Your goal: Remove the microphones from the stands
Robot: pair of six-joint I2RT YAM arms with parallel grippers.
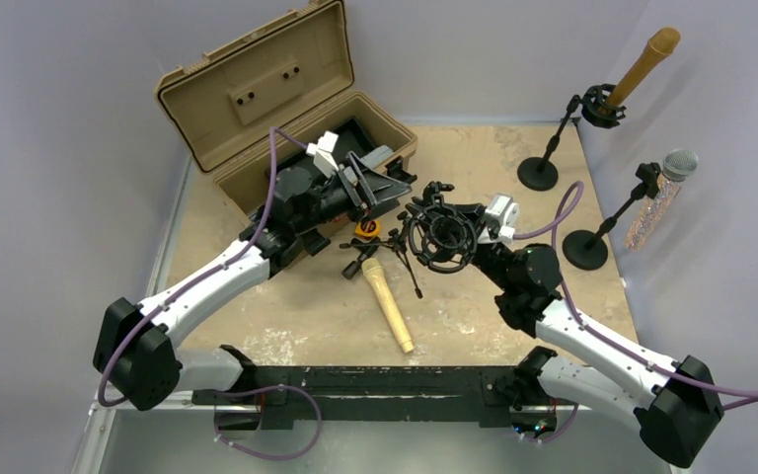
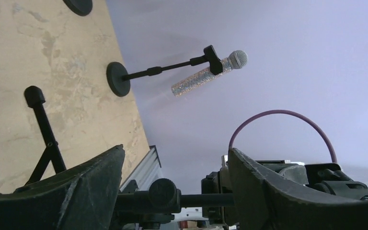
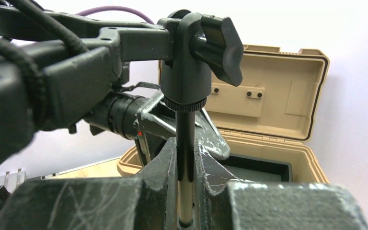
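A tan microphone point(image 1: 387, 301) lies flat on the table, apart from the black tripod stand point(image 1: 441, 235) with its round shock mount. My right gripper point(image 3: 186, 163) is shut on the stand's thin pole point(image 3: 186, 139) just below the swivel knob point(image 3: 219, 40). My left gripper point(image 1: 383, 190) hangs open behind the stand, near the toolbox. In the left wrist view its fingers point(image 2: 84, 184) stand wide apart. A stand rod and knob point(image 2: 164, 193) cross the gap without touching either one. Nothing is held by the left gripper.
An open tan toolbox point(image 1: 286, 109) sits at the back left. Two more stands at the right hold a brown foam-headed microphone point(image 1: 642, 64) and a glittery microphone point(image 1: 663, 196), also seen as the glittery microphone point(image 2: 206, 74). A small orange part point(image 1: 367, 228) lies by the tripod legs.
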